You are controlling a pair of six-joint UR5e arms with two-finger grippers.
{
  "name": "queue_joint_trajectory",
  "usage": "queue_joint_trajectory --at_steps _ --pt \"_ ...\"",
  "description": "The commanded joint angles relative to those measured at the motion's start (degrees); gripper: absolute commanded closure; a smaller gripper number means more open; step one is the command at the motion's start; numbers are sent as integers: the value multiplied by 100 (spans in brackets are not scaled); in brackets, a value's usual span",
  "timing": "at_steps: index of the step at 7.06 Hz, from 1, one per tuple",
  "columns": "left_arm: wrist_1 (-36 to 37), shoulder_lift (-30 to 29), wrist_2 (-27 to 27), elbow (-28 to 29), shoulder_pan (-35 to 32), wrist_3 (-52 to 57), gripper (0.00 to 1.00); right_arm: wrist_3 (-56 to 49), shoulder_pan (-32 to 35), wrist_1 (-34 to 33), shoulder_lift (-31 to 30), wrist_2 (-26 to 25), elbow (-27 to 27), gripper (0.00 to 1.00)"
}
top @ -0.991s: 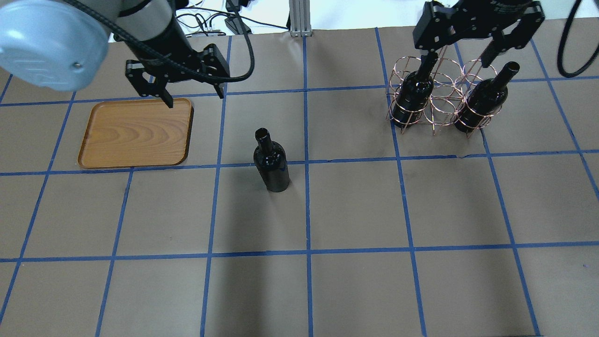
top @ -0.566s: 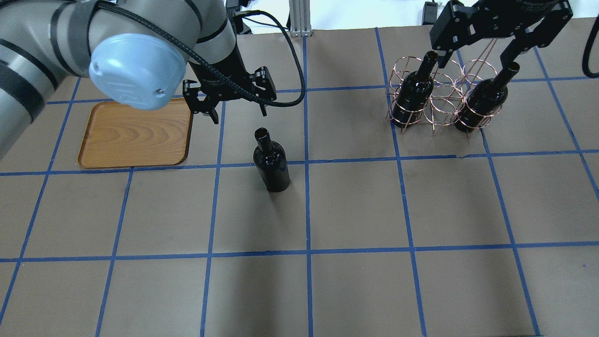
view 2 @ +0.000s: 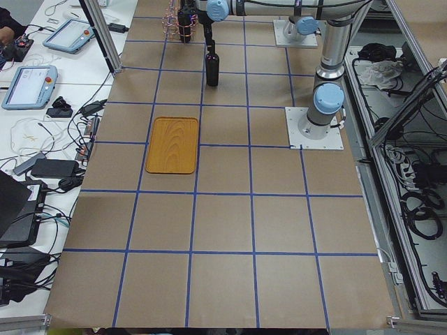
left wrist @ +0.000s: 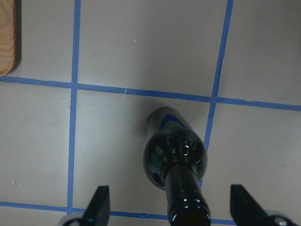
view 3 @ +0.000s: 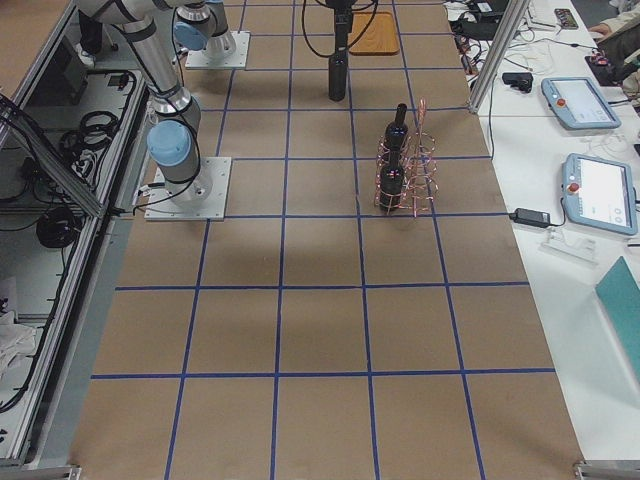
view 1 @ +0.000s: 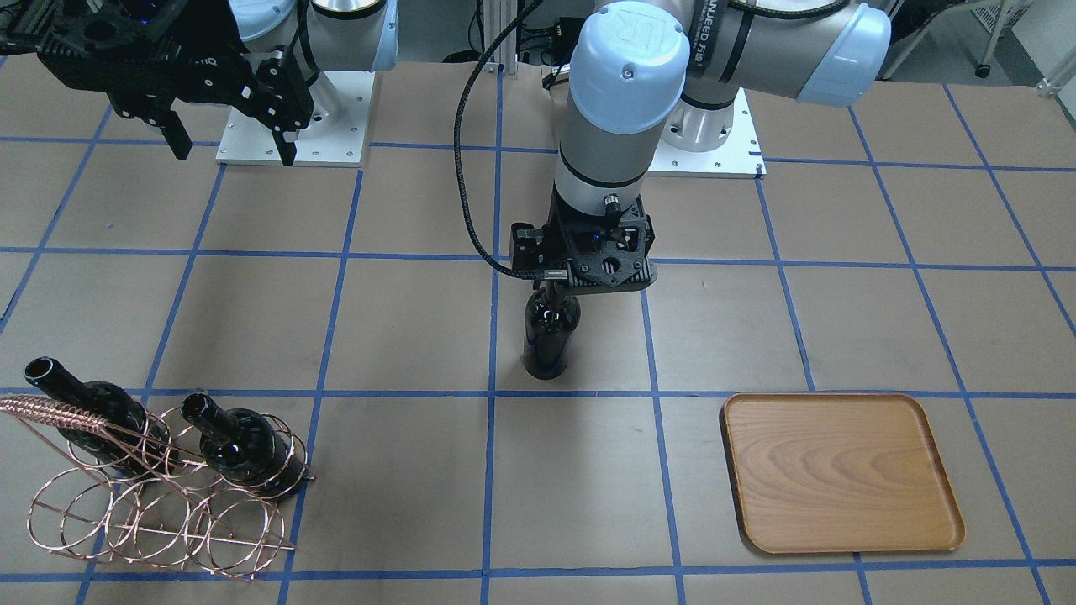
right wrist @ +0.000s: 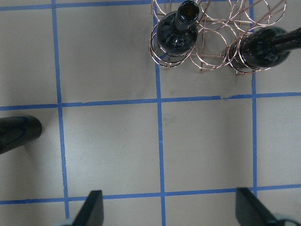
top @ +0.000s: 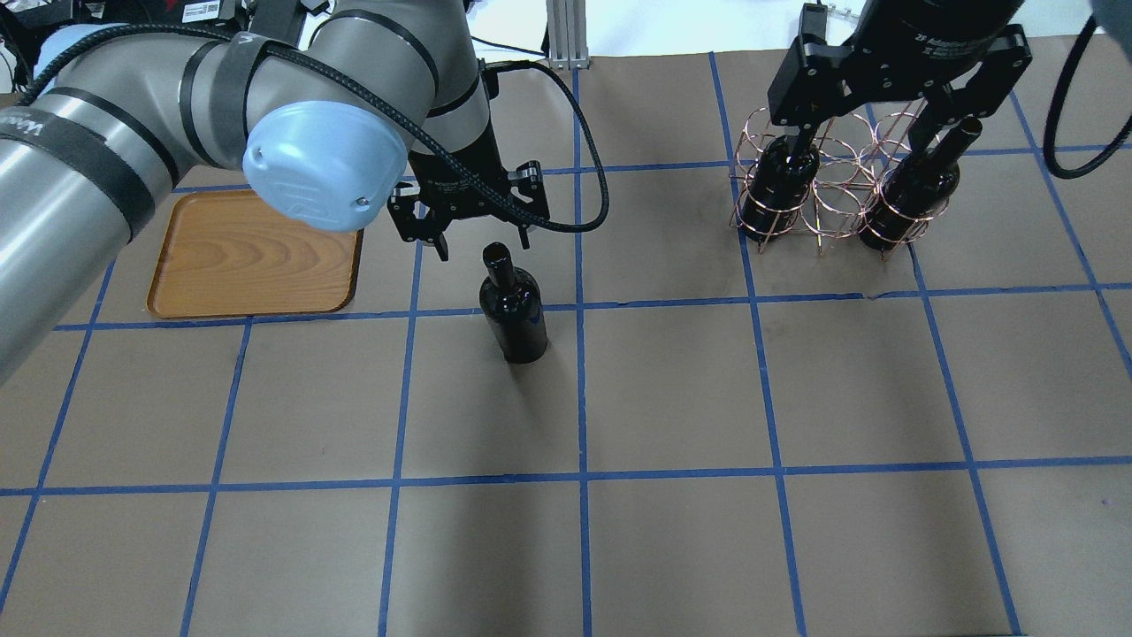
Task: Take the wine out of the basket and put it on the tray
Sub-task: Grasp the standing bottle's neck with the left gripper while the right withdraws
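One wine bottle (top: 515,310) stands upright on the table between tray and basket; it also shows in the front view (view 1: 549,336). My left gripper (top: 482,248) is open, its fingers either side of the bottle's neck (left wrist: 186,207) without touching it. The wooden tray (top: 248,265) lies bare to the left. The copper wire basket (top: 831,190) holds two more bottles, one (top: 778,181) on the left and one (top: 911,190) on the right. My right gripper (top: 862,146) is open and empty, high above the table on my side of the basket (right wrist: 211,42).
The table is brown paper with a blue tape grid. The tray's corner (left wrist: 7,42) shows at the left wrist view's edge. The robot bases (view 1: 706,134) stand at the table's far side in the front view. Tablets and cables lie beyond the table's ends.
My left gripper moved from over the tray's far edge to the right and now straddles the standing bottle's neck. My right gripper shifted only slightly, high above the table.
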Motion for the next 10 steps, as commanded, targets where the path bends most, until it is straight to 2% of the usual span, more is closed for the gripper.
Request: queue_joint_trajectory --at_steps 1,4,6,7,9,10 --pt "-5 -25 -45 -17 -19 5 19 90 4 -94 17 26 261 0" --pt "-14 -7 -80 -26 -19 32 69 108 4 -392 -36 -26 351 0" --pt "-5 10 -72 -35 -10 49 96 47 -5 -375 -10 -9 359 0" --pt "-5 89 -54 43 68 154 100 38 -5 -367 -1 0 359 0" --pt "-57 169 -80 402 715 698 100 64 -5 -358 8 61 359 0" --pt "-101 178 -89 605 1058 1422 100 82 -5 -358 8 61 359 0"
